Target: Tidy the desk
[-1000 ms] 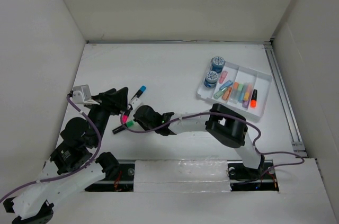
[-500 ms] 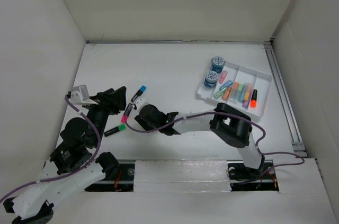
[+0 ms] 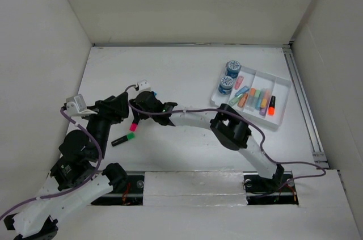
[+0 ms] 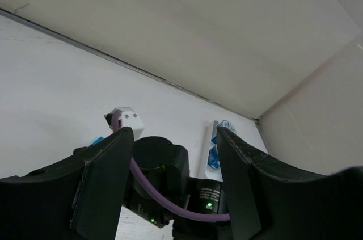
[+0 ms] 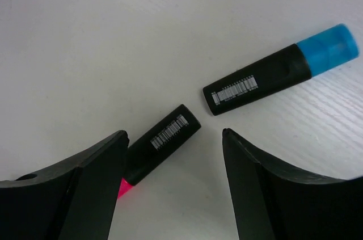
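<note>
Bench: white, walled; our job sits here
Done: we see many pens in the tray at 2 o'clock
To do: pink pen, blue pen, green pen lie loose at 9 o'clock
Right end effector: spread wide above the pink pen; holds nothing
Left end effector: spread wide; holds nothing

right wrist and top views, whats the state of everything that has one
right gripper: open over the pink highlighter, not shut on it
left gripper: open, holding nothing
pink highlighter: lying flat on the desk
blue highlighter: cap on, lying flat, loose
green highlighter: lying flat, loose
tray: several highlighters in its compartments
</note>
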Robot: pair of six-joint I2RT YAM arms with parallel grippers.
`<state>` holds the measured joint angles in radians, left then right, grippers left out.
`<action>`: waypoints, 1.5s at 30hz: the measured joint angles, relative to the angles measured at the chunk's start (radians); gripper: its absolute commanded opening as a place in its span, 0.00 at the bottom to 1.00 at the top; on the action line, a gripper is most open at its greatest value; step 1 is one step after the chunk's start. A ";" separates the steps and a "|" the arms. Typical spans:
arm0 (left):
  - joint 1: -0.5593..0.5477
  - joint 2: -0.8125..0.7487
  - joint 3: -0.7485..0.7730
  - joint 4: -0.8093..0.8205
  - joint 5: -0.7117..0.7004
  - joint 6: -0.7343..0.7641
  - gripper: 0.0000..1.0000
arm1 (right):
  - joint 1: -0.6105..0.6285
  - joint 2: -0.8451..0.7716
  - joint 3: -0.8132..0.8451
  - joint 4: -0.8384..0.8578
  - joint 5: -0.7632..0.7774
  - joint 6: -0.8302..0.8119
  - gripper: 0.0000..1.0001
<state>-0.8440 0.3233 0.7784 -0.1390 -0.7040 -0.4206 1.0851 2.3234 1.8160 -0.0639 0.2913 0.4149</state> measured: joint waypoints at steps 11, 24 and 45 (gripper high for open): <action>0.000 0.001 0.000 0.001 0.036 0.003 0.56 | 0.060 0.111 0.133 -0.121 0.061 0.066 0.74; 0.000 0.004 0.000 0.001 0.049 0.005 0.57 | 0.044 -0.034 -0.140 -0.076 0.256 0.064 0.62; 0.000 0.011 0.000 0.001 0.053 0.012 0.57 | 0.002 -0.009 -0.136 0.045 0.154 -0.183 0.84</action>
<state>-0.8440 0.3340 0.7784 -0.1379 -0.6514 -0.4088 1.0866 2.3146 1.6802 -0.0185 0.4458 0.2317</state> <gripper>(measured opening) 0.564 0.839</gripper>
